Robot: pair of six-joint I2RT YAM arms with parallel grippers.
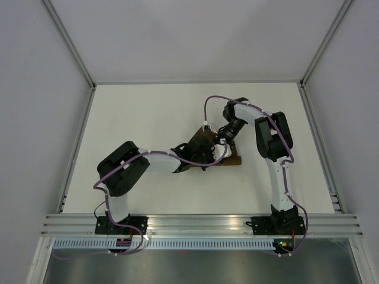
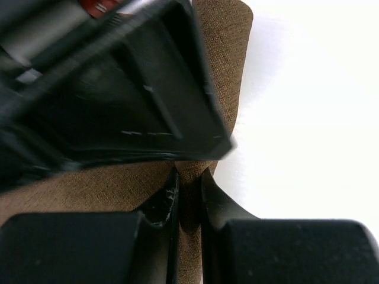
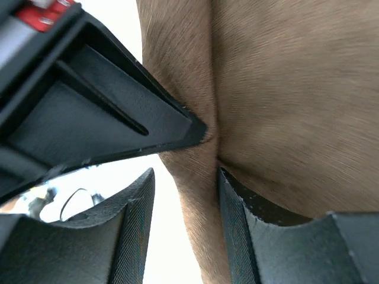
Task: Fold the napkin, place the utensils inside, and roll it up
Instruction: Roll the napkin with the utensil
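**A:** From above, where's the napkin (image 1: 232,158)?
**B:** Bunched up near the middle of the counter (image 1: 148,112).
**A:** And the left wrist view?
**B:** The left end effector (image 2: 188,195) is narrow, pinching a fold of the cloth.
**A:** Right wrist?
**B:** The right end effector (image 3: 180,201) stands parted. A cloth ridge sits in the gap, ungripped.

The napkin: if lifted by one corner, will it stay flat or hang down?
Probably it hangs: the napkin bunches into a soft ridge where the left gripper pinches it. It looks thin and light, folding between the right gripper's open jaws. Its matte weave should hardly slip.
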